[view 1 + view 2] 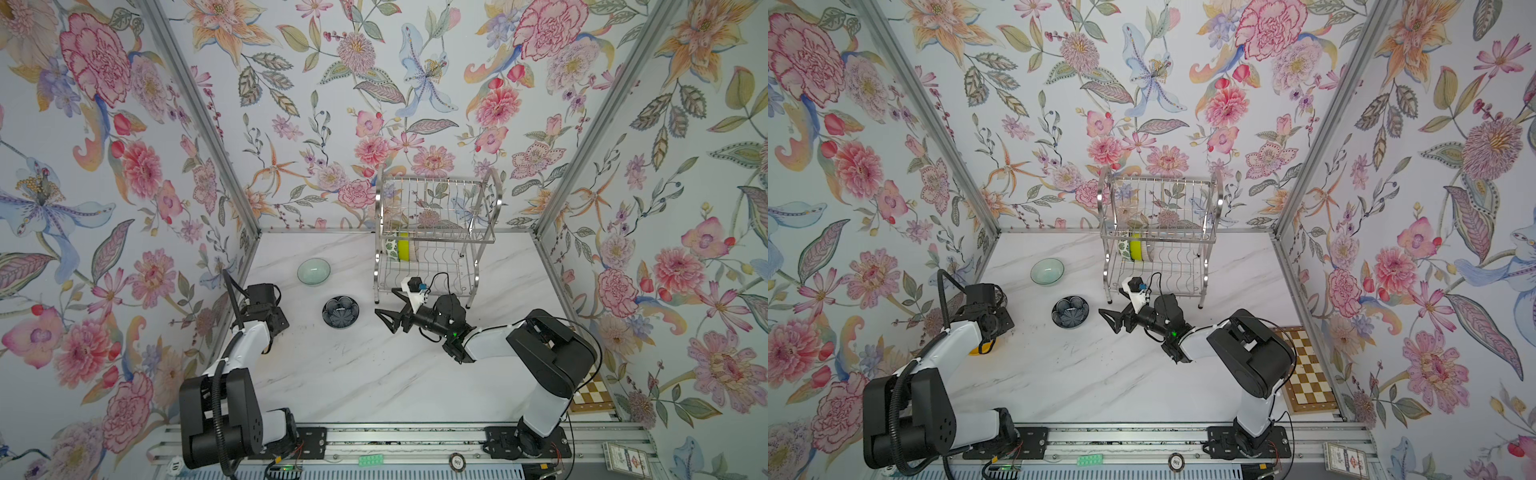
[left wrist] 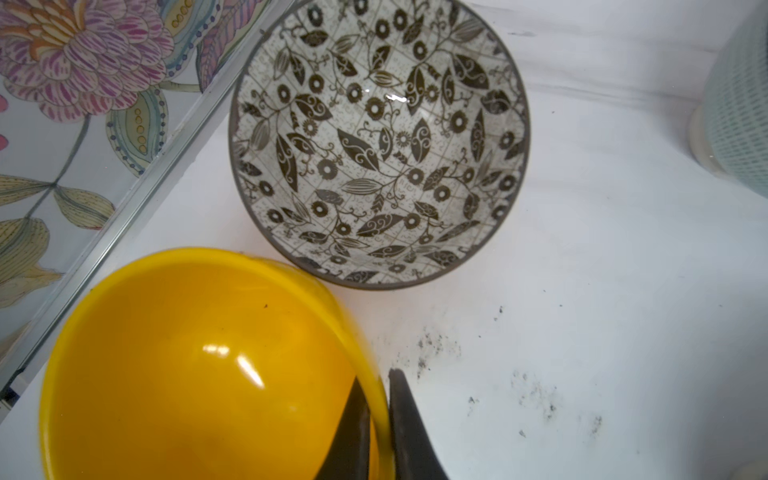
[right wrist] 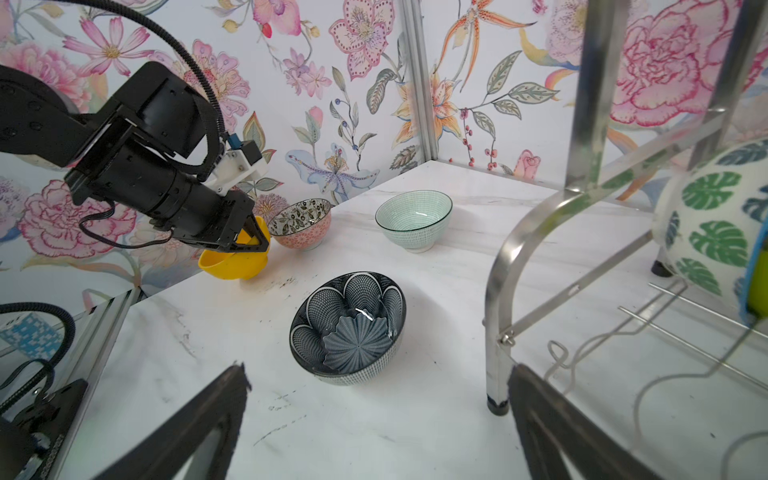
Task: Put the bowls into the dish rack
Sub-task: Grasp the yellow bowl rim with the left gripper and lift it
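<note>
My left gripper [image 2: 376,382] is shut on the rim of the orange-yellow bowl [image 2: 199,365], one finger inside and one outside. That bowl [image 3: 232,262] sits tilted by the left wall. Beside it stands the black-white speckled bowl [image 2: 378,141]. The pale celadon bowl [image 1: 313,272] and the dark navy flower bowl [image 1: 340,311] rest on the table left of the dish rack [image 1: 436,237]. A green-leaf white bowl [image 3: 706,220] and a lime green bowl [image 1: 402,247] stand on edge in the rack's lower tier. My right gripper [image 1: 384,300] is open and empty, between the navy bowl and the rack's front leg.
A wooden chessboard [image 1: 1304,370] lies at the right wall behind my right arm. Floral walls close the table on three sides. The rack's front leg [image 3: 496,374] stands close by my right gripper's finger. Dark smudges mark the marble near the yellow bowl.
</note>
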Tool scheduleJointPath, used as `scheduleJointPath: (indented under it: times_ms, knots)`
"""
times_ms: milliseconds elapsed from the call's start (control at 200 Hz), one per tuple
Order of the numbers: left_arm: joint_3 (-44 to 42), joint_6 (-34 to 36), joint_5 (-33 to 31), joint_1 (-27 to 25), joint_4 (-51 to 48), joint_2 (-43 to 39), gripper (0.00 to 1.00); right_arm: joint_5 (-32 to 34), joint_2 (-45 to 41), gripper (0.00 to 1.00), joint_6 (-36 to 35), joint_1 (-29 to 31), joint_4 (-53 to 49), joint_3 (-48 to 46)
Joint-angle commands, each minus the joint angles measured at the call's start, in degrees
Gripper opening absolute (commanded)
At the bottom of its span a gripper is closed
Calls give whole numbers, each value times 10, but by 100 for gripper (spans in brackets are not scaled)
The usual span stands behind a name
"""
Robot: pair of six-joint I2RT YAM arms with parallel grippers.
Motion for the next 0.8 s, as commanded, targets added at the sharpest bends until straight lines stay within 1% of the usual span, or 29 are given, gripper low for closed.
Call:
scheduleJointPath:
  times_ms: [0, 205, 280, 380, 460, 515, 635, 726, 766, 796]
  knots:
    - [4, -10, 14, -12, -24, -23, 0, -3, -18, 99, -35, 6, -44, 9]
    - [3, -7, 27, -27, -46, -65, 0, 15, -17, 99, -41, 11, -57, 14]
    - [9, 3, 11, -46, -59, -69, 0, 15, -18, 99, -42, 12, -62, 15]
    - [29, 9, -8, -84, -86, -67, 0, 16, -22, 99, -39, 11, -77, 18]
    - [55, 12, -24, -125, -108, -66, 0, 15, -35, 99, -35, 11, -91, 17]
    - [80, 11, -39, -158, -127, -66, 0, 29, -51, 99, -31, 9, -105, 15]
    - [144, 9, -32, -234, -154, -59, 0, 41, -110, 99, 12, -16, -145, 8]
    - [188, 2, -24, -298, -153, -40, 0, 49, -165, 99, 2, -36, -260, 23]
    - [201, 0, -25, -330, -142, -29, 0, 63, -189, 99, -2, -44, -304, 24]
    - [210, 0, -29, -356, -130, -20, 0, 61, -206, 99, -4, -54, -339, 26]
